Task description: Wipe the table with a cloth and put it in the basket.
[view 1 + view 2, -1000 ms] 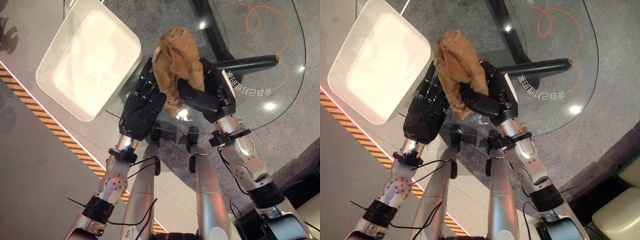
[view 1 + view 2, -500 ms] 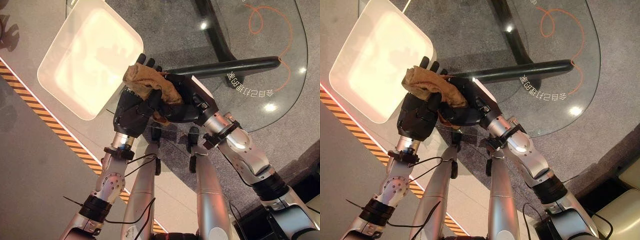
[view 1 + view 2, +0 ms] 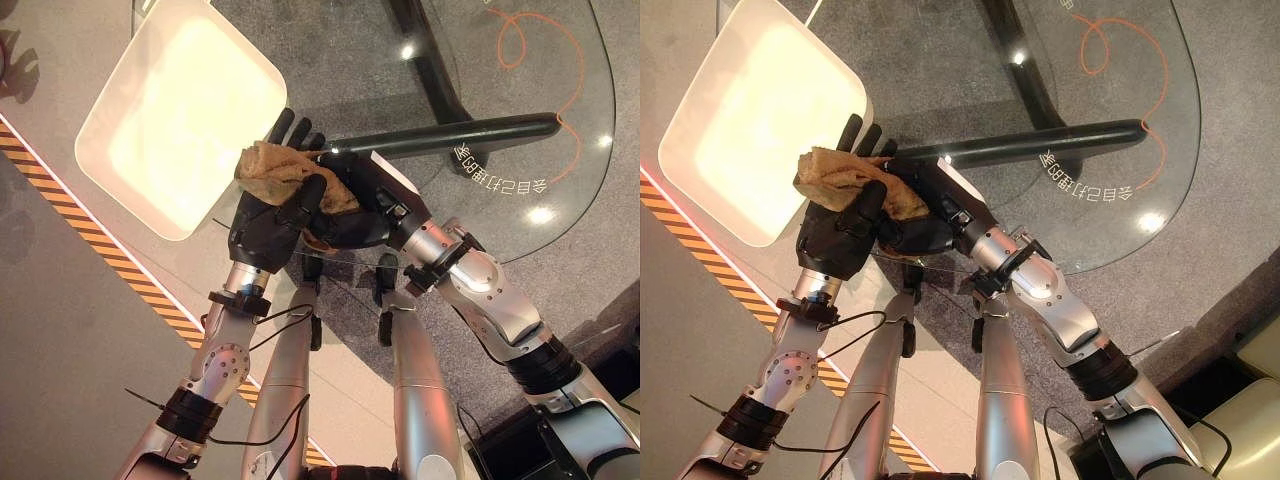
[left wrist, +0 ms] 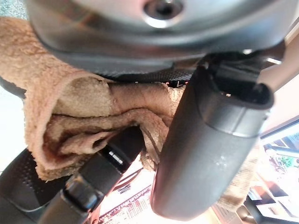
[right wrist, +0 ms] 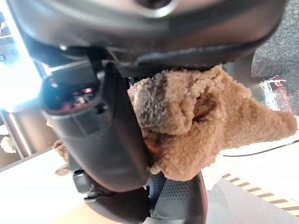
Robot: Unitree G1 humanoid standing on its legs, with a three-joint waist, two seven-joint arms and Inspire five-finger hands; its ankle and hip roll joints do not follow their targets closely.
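Left hand (image 3: 262, 215) cradling and right hand (image 3: 362, 208) clasping crumpled tan terry cloth (image 3: 268, 168) beside white rectangular basket (image 3: 100, 170) — handover step; next, presumably right releases.

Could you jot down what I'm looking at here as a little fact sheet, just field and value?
Setting: a round glass table seen from above
Cloth: a tan, fluffy cloth, bunched up between the two hands
Left hand: left hand, palm under the cloth, thumb curled onto it
Right hand: right hand, fingers closed on the cloth's other end
Basket: a white basket with rounded corners, beside the hands on the robot's left
Cloth in basket: not yet
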